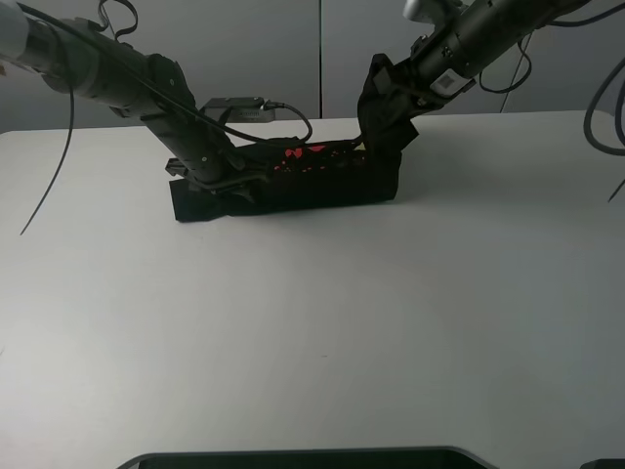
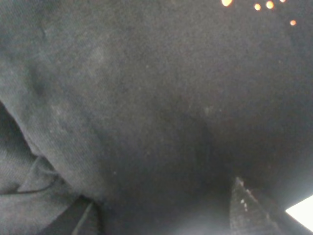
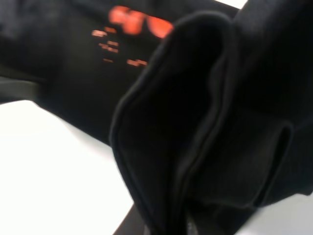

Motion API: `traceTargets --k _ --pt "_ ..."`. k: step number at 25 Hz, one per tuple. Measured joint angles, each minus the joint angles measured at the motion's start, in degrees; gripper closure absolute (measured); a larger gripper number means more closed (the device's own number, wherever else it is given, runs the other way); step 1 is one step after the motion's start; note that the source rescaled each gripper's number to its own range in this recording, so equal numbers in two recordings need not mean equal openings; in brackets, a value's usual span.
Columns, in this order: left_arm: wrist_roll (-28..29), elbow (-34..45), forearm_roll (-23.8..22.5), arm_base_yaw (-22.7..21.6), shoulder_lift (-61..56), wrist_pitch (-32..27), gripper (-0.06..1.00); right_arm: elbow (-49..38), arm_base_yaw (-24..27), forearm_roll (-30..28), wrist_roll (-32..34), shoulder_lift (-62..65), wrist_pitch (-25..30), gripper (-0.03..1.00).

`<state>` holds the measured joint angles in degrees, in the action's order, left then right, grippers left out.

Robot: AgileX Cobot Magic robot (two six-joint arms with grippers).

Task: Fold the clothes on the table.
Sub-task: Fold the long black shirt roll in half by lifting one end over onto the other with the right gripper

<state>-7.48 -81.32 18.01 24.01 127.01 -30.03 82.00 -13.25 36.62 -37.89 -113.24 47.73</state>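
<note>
Partway there, the black cotton T-shirt (image 1: 312, 181) lies in a narrow band far across the white tabletop (image 1: 312, 332), right jaws clamped on its raised right end, left jaws parted over its left end; crosswise folds seemingly remain.

Your left arm (image 1: 98, 63) is a thick dark tube, greyer near its upper end, carrying a grey camera box (image 1: 234, 103). Your right arm (image 1: 488, 34) is black with a white label (image 1: 447, 81). Thin black cables (image 1: 309, 121) loop off both.
</note>
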Motion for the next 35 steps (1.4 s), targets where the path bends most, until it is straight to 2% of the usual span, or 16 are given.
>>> traceTargets --k 6,13,20,25,35 --pt "-4.1 -0.1 3.3 0.0 0.1 -1.2 0.25 0.0 -6.4 1.6 0.0 0.0 -5.3 0.91" --pt "-5.9 -0.3 4.2 0.0 0.1 -2.1 0.25 0.0 -10.4 4.0 0.0 0.0 -10.3 0.91" --pt "-7.8 -0.3 5.9 1.5 0.1 -2.5 0.25 0.0 -11.5 6.0 0.0 -0.1 -12.1 0.91" --pt "-8.3 -0.3 6.8 2.0 0.1 -2.8 0.25 1.5 -11.5 7.5 -0.9 -1.9 -11.3 0.91" --pt "-8.4 -0.3 7.6 1.6 0.1 -3.6 0.25 2.3 -14.2 6.0 -1.5 -4.1 -14.8 0.91"
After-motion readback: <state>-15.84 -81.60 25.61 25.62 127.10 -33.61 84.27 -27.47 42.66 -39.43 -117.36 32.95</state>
